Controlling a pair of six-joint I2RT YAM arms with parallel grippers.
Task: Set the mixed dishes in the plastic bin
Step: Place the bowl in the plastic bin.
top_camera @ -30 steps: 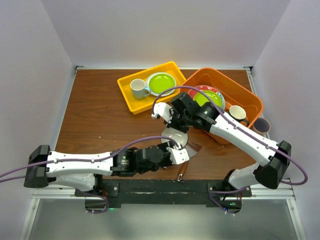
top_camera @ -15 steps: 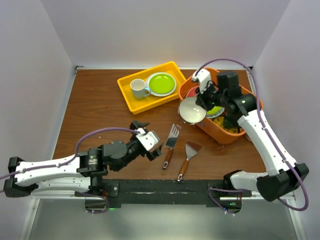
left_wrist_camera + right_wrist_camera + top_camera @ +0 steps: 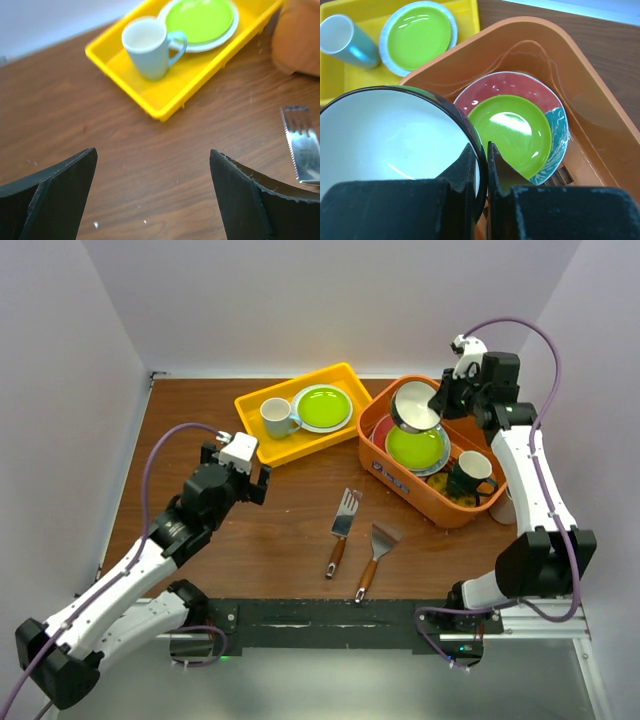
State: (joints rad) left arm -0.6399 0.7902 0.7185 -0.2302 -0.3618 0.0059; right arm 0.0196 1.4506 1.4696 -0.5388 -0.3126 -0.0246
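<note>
Pinching the white bowl by its rim, the right fingers hold it above the orange bin. Left fingers gape empty over the worktop.

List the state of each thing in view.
bowl, tilted, held over the bin.
right gripper, shut on bowl rim.
left gripper, open, empty.
bin, holding plates and a dark mug.
dark mug, upright.
tray, holding white mug and green plate.
white mug, upright.
spatulas, lying flat on table.
</note>
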